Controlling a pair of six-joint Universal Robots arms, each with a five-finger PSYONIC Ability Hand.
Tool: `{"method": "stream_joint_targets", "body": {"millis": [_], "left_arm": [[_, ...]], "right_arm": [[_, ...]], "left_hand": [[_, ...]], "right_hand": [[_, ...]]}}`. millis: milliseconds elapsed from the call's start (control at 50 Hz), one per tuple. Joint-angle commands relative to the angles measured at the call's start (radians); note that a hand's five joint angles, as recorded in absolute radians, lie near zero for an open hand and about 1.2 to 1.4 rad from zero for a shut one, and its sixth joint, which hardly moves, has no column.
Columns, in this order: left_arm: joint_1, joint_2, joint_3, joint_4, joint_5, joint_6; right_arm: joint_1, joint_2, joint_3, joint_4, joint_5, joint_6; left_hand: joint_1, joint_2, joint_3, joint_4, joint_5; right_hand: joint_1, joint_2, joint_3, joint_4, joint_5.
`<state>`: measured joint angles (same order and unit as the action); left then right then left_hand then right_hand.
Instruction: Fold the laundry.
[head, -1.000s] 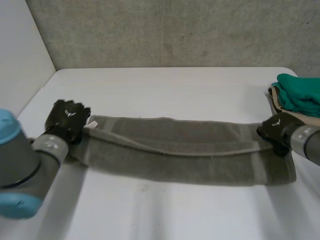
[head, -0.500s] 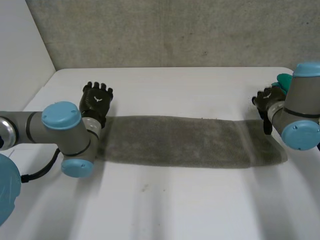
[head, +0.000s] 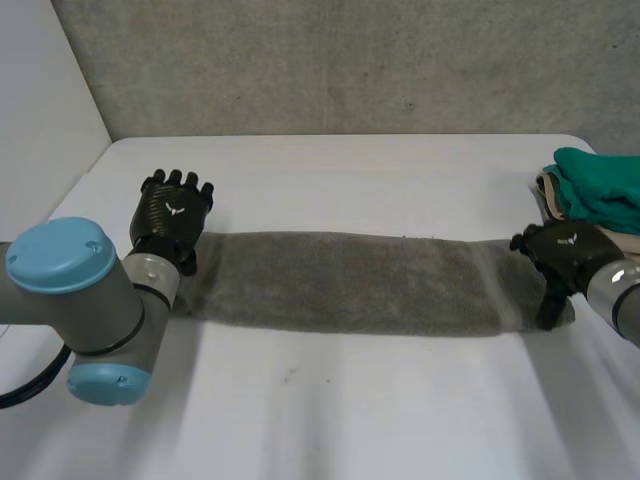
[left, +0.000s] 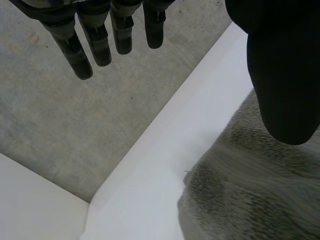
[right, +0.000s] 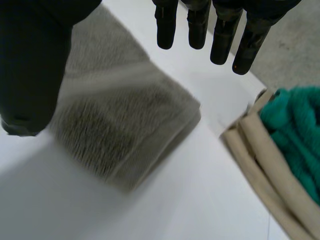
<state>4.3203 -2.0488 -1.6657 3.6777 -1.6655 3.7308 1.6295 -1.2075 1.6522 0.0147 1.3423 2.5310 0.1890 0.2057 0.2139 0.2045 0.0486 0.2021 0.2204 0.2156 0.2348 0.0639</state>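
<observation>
Since the earlier frames the towel (head: 350, 283) has been doubled lengthwise. It now lies as a flat, narrow strip across the middle of the table (head: 350, 420). Your left hand (head: 172, 212) at its left end and your right hand (head: 560, 255) over its right end both have straight fingers and hold nothing. My judgement is that one fold is complete and the end-to-end folds remain. A folded pile (head: 598, 195) sits just beyond the right end.

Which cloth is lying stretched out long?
The grey terry towel, spread flat; the teal cloth and beige cloth sit folded in a pile.
</observation>
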Motion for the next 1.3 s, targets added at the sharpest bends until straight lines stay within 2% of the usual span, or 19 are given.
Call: {"method": "stream_joint_targets", "body": {"millis": [20, 100, 120, 140, 260, 360, 460, 540, 600, 620, 780, 920, 1000, 1140, 1160, 1220, 1240, 1300], "left_arm": [[-0.002, 0.009, -0.017, 0.001, 0.001, -0.031], [-0.002, 0.006, -0.02, 0.001, 0.001, -0.031], [-0.002, 0.007, -0.02, 0.001, 0.001, -0.032], [-0.004, 0.006, -0.02, 0.001, 0.001, -0.032], [-0.007, 0.024, -0.031, 0.001, 0.0, -0.032], [-0.005, 0.059, -0.045, -0.001, 0.001, -0.034], [-0.004, 0.09, -0.063, -0.002, 0.001, -0.035], [0.001, 0.116, -0.085, -0.01, 0.001, -0.034], [0.01, 0.136, -0.097, -0.012, 0.001, -0.034], [0.015, 0.142, -0.1, -0.012, 0.001, -0.034], [0.079, 0.2, -0.118, -0.013, 0.018, -0.035], [0.125, 0.245, -0.141, -0.024, 0.067, -0.077], [0.13, 0.248, -0.143, -0.031, 0.069, -0.118], [0.122, 0.236, -0.143, -0.047, 0.07, -0.144], [0.122, 0.234, -0.143, -0.044, 0.07, -0.144], [0.114, 0.228, -0.138, -0.044, 0.073, -0.144], [0.11, 0.226, -0.135, -0.044, 0.073, -0.144], [0.073, 0.214, -0.117, -0.042, 0.073, -0.146]], "right_arm": [[-0.036, 0.063, 0.086, -0.153, -0.009, -0.047], [-0.039, 0.143, 0.067, -0.167, 0.005, -0.07], [-0.043, 0.15, 0.066, -0.17, 0.005, -0.08], [-0.057, 0.154, 0.064, -0.179, 0.009, -0.092], [-0.149, 0.106, 0.092, -0.216, 0.011, -0.113], [-0.209, -0.006, 0.126, -0.217, 0.005, -0.17], [-0.325, -0.04, 0.129, -0.223, 0.008, -0.311], [-0.324, -0.047, 0.109, -0.225, 0.009, -0.402], [-0.251, -0.075, 0.086, -0.226, 0.008, -0.408], [-0.159, -0.092, 0.063, -0.228, 0.003, -0.397], [0.237, -0.067, -0.089, -0.266, -0.015, -0.35], [0.588, 0.141, -0.334, -0.279, -0.032, -0.337], [0.706, 0.282, -0.464, -0.276, -0.037, -0.325], [0.816, 0.489, -0.614, -0.23, -0.077, -0.313], [0.822, 0.511, -0.626, -0.205, -0.081, -0.31], [0.822, 0.516, -0.634, -0.161, -0.065, -0.301], [0.82, 0.505, -0.634, -0.133, -0.048, -0.273], [0.814, 0.47, -0.624, -0.101, -0.002, -0.187]], "left_hand": [[-0.014, -0.031, -0.039, -0.03, -0.049], [-0.014, -0.031, -0.039, -0.03, -0.049], [-0.014, -0.031, -0.039, -0.03, -0.049], [-0.014, -0.031, -0.039, -0.03, -0.049], [-0.014, -0.031, -0.039, -0.03, -0.049], [-0.014, -0.031, -0.039, -0.03, -0.049], [-0.014, -0.031, -0.039, -0.03, -0.049], [-0.014, -0.031, -0.039, -0.03, -0.049], [-0.014, -0.031, -0.039, -0.03, -0.049], [-0.014, -0.031, -0.039, -0.03, -0.049], [-0.014, -0.031, -0.039, -0.03, -0.049], [-0.014, -0.031, -0.039, -0.03, -0.049], [-0.014, -0.031, -0.039, -0.03, -0.049], [-0.014, -0.031, -0.039, -0.03, -0.049], [-0.014, -0.031, -0.039, -0.03, -0.049], [-0.014, -0.031, -0.039, -0.03, -0.049], [-0.014, -0.031, -0.039, -0.03, -0.049], [-0.014, -0.031, -0.039, -0.03, -0.049]], "right_hand": [[0.182, 0.164, 0.168, 0.149, 0.145], [0.475, 0.457, 0.461, 0.442, 0.439], [0.729, 0.711, 0.715, 0.696, 0.692], [1.189, 1.171, 1.176, 1.157, 1.153], [1.194, 1.176, 1.181, 1.161, 1.158], [1.194, 1.176, 1.181, 1.161, 1.158], [1.194, 1.176, 1.181, 1.161, 1.158], [1.194, 1.176, 1.181, 1.161, 1.158], [1.194, 1.176, 1.181, 1.161, 1.158], [1.194, 1.176, 1.181, 1.161, 1.158], [1.194, 1.176, 1.181, 1.161, 1.158], [1.194, 1.176, 1.181, 1.161, 1.158], [1.194, 1.176, 1.181, 1.161, 1.158], [1.194, 1.176, 1.181, 1.161, 1.158], [1.082, 1.064, 1.068, 1.049, 1.045], [0.127, 0.108, 0.113, 0.094, 0.09], [-0.028, -0.046, -0.041, -0.06, -0.064], [-0.028, -0.046, -0.041, -0.06, -0.064]]}}
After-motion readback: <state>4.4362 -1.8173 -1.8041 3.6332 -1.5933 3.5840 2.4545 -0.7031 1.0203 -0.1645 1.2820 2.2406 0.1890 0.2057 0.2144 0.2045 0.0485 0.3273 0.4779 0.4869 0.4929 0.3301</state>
